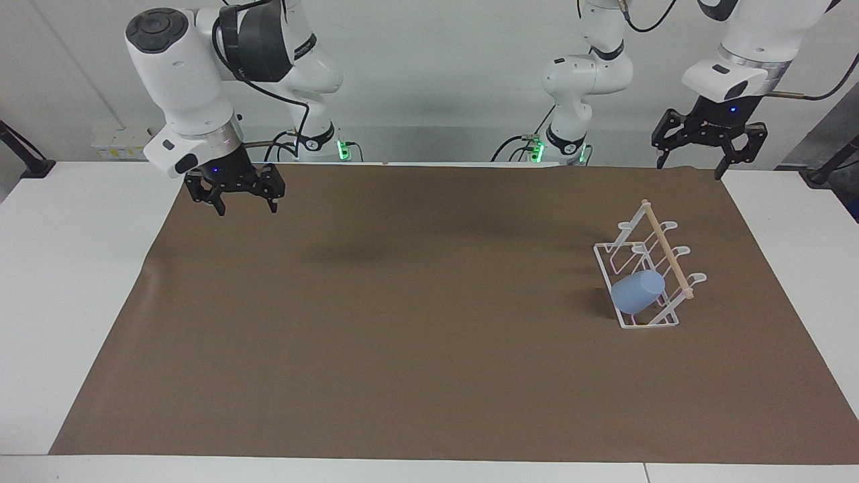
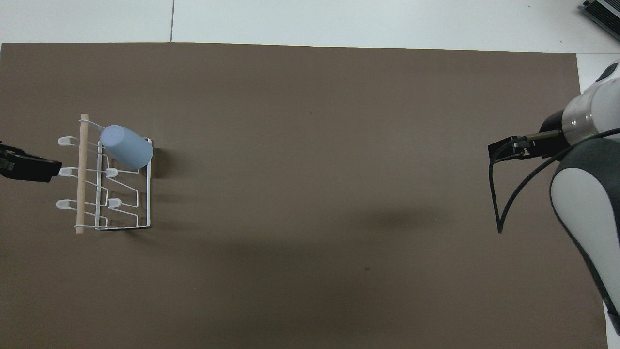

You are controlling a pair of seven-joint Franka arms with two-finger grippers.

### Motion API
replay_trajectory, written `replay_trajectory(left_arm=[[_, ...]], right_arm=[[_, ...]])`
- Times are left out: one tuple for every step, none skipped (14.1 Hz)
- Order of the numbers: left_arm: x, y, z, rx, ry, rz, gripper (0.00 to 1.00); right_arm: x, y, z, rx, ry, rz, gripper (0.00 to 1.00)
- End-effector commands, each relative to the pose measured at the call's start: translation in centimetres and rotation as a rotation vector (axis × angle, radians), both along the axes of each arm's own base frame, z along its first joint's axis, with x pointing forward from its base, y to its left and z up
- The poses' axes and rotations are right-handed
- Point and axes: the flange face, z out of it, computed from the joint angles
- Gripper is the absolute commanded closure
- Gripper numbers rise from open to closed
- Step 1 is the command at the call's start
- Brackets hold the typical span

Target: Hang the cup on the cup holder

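Note:
The light-blue cup [image 1: 637, 293] [image 2: 127, 146] rests tilted on a prong of the white wire cup holder [image 1: 664, 245] [image 2: 82, 174], at the holder's end farthest from the robots. No gripper touches it. My left gripper [image 1: 689, 168] [image 2: 29, 167] hangs open and empty, high over the mat's edge at the left arm's end and well apart from the holder. My right gripper [image 1: 246, 209] hovers open and empty over the mat near its edge at the right arm's end. In the overhead view that gripper is in plain sight.
A brown mat [image 1: 402, 322] covers most of the white table [image 1: 74, 268]. The right arm's dark cable [image 2: 499, 203] loops down beside its wrist.

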Motion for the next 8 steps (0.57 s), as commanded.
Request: replay_trajectory(left_arm=[[-0.3, 2.1, 0.7, -0.052, 0.017, 0.060, 0.00], [-0.2, 2.4, 0.5, -0.053, 0.027, 0.065, 0.00], [-0.1, 2.0, 0.5, -0.037, 0.027, 0.051, 0.00], [-0.1, 1.9, 0.8, -0.004, 0.022, 0.039, 0.00], [0.0, 2.2, 0.7, 0.006, 0.030, 0.035, 0.00], [0.5, 3.6, 0.4, -0.002, 0.052, 0.059, 0.00], [0.7, 3.8, 0.7, -0.005, 0.060, 0.059, 0.00], [0.8, 3.8, 0.5, -0.007, 0.071, 0.059, 0.00]], right_arm=[[-0.6, 0.0, 0.3, 0.016, 0.006, -0.015, 0.00], [-0.6, 0.0, 0.3, 0.016, 0.006, -0.015, 0.00], [-0.6, 0.0, 0.3, 0.015, 0.006, -0.015, 0.00], [-0.6, 0.1, 0.3, 0.015, 0.006, -0.014, 0.00], [-0.6, 0.1, 0.3, 0.015, 0.006, -0.013, 0.00], [-0.6, 0.0, 0.3, 0.015, 0.006, -0.013, 0.00], [-0.6, 0.1, 0.3, 0.015, 0.006, -0.012, 0.00], [-0.6, 0.0, 0.3, 0.016, 0.006, -0.015, 0.00]])
